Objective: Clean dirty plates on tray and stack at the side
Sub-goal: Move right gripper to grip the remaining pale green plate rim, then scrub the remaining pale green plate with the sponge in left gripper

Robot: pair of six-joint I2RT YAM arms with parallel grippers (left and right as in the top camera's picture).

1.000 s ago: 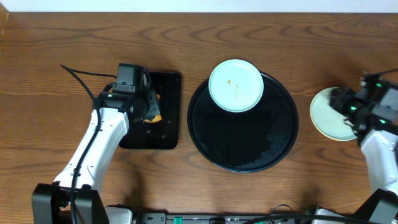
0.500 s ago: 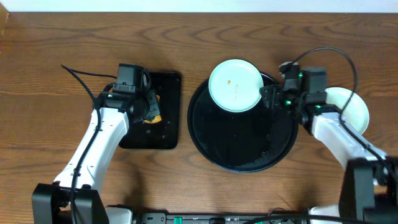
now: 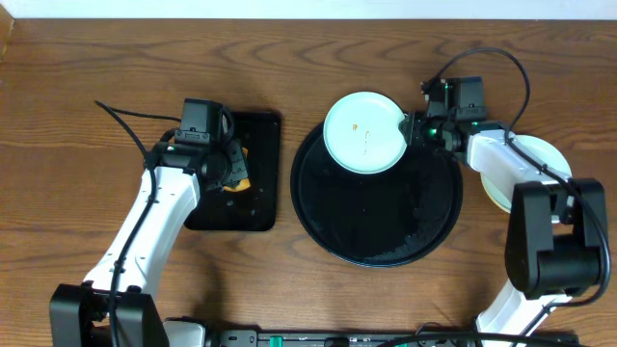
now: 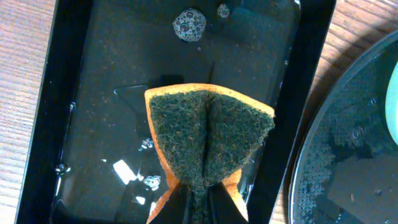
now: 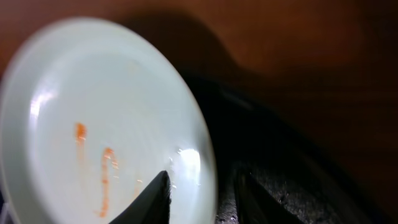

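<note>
A pale mint-blue plate (image 3: 364, 132) with thin orange-red smears sits on the far rim of the round black tray (image 3: 376, 241). My right gripper (image 3: 413, 133) is open at the plate's right edge. In the right wrist view its fingers (image 5: 202, 199) straddle the rim of the plate (image 5: 93, 124), one finger over the plate and one over the tray (image 5: 298, 186). My left gripper (image 3: 231, 169) is shut on a green-and-orange sponge (image 4: 208, 130) and holds it over the rectangular tray; its fingers (image 4: 198, 208) pinch the sponge's near end.
The small rectangular black tray (image 4: 93, 93) holds water and soap bubbles, left of the round tray. A pale plate stack (image 3: 549, 159) lies on the wood at the right, partly under my right arm. Cables trail from both arms.
My right arm has swung left from the plate stack to the round tray and now reaches the mint plate's right rim. The left arm and sponge have not moved.
</note>
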